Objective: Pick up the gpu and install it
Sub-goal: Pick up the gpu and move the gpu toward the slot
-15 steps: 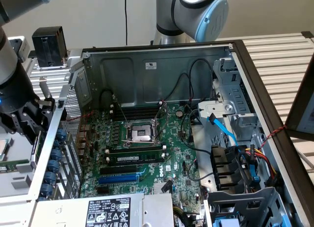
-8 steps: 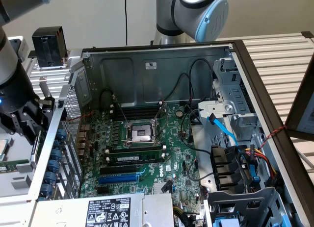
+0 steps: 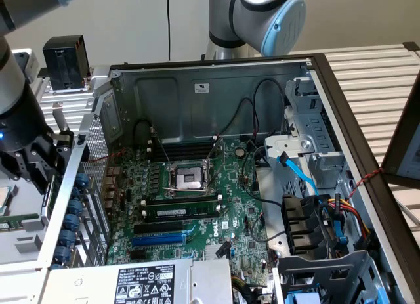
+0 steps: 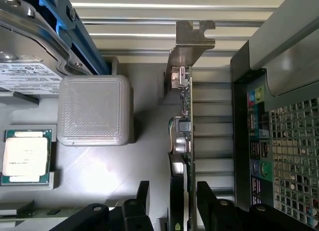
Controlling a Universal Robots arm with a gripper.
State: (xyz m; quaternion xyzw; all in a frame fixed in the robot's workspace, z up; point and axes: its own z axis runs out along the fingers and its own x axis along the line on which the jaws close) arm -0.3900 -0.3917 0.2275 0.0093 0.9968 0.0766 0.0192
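The gpu, a thin green circuit card with a black shroud and a bent silver bracket at one end, stands on edge in a slot of the pale grey parts tray. It is outside the open dark metal computer case, close beside that case's perforated rear panel. The jaws are spread wide and grasp nothing. They straddle the card's shrouded end, one facing each flat side, with a clear gap on the shroud side and a narrower one on the board side.

I judge the card light and stiff but fragile, with small bare components along the board face. The two flat faces at the shroud look like the safest hold. The bracket is hard metal but sits at the far end, so a grip there could let the card swing.

On the shroud side lie a square white textured block and a silver processor chip with a green rim. A silver hard drive sits beyond them. The case wall crowds the board side. Inside the case, black cables loop over the green motherboard near the long blue slot.
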